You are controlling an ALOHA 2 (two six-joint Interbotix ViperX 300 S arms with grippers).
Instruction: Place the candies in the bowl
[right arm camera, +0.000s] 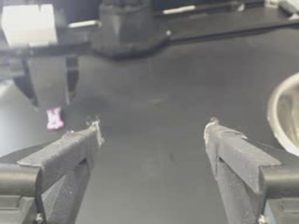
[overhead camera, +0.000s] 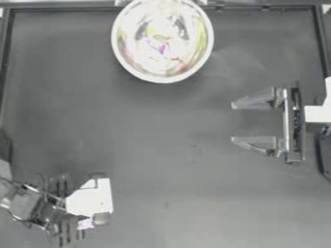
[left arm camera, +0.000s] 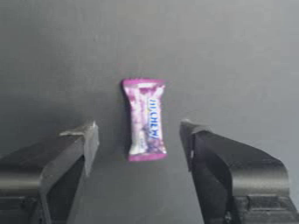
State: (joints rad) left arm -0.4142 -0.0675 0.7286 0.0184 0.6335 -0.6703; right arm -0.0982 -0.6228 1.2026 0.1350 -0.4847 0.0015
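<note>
- The bowl (overhead camera: 161,41) sits at the far middle edge of the desk (overhead camera: 161,160), with coloured candy reflections blurred inside; their count cannot be told.
- One pink-purple candy (left arm camera: 144,119) lies flat on the desk, well apart from the bowl, toward the near left corner.
- The left tool (left arm camera: 139,140) hangs over this candy, jaws wide, one each side, not touching it.
- The right tool (overhead camera: 255,121) rests to the bowl's near right, jaws wide and holding nothing.
- In the right wrist view the candy (right arm camera: 53,118) shows beneath the left tool (right arm camera: 50,92).
</note>
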